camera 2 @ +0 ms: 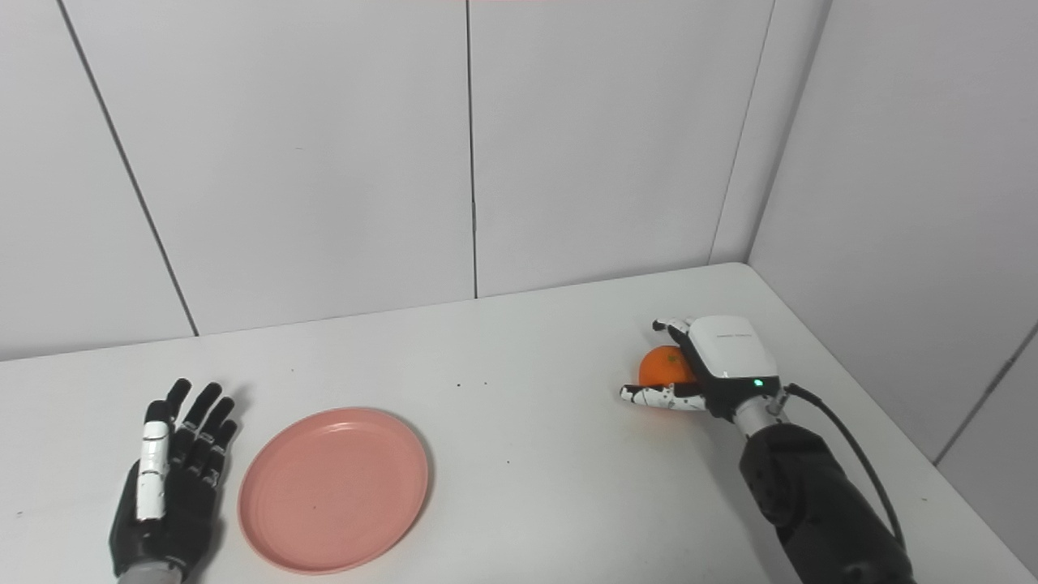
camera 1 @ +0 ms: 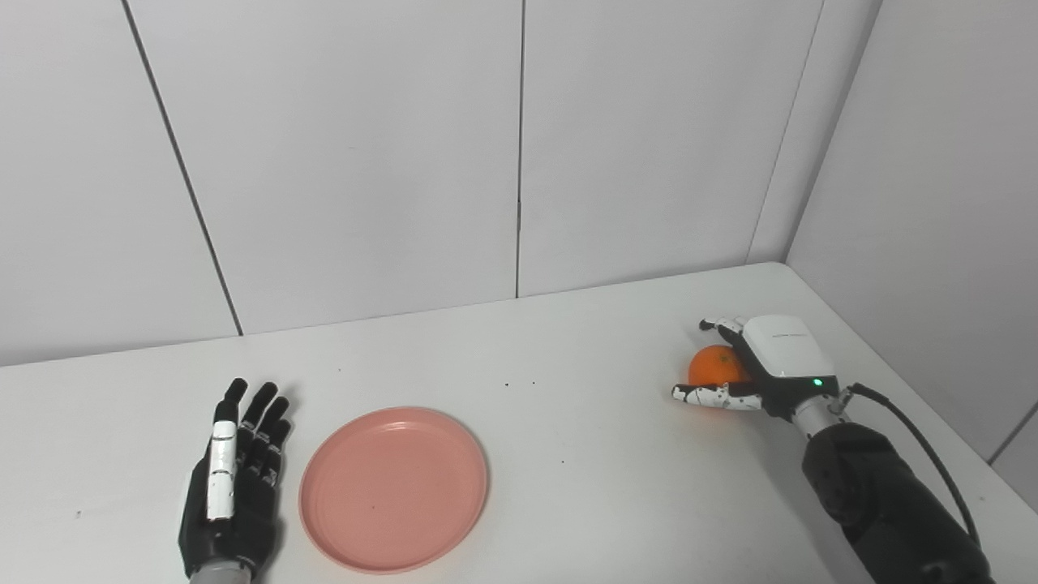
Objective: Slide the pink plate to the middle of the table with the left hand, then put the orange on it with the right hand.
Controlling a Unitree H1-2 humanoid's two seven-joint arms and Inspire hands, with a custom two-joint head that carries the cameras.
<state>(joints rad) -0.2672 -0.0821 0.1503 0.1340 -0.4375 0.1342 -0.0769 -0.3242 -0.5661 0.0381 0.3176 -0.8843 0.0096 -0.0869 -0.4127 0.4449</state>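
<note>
My left hand [camera 1: 231, 478] is resting released just beside the pink plate [camera 1: 394, 488], near the tabletop's [camera 1: 584, 454] front edge; my right hand [camera 1: 750, 365] is open around the orange [camera 1: 714, 365] near the right edge, grasping and placing remaining.

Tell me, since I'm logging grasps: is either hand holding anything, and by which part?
The right hand is open around the orange, not yet holding it, fingers behind, thumb in front. The left hand lies open beside the plate, holding nothing.
</note>
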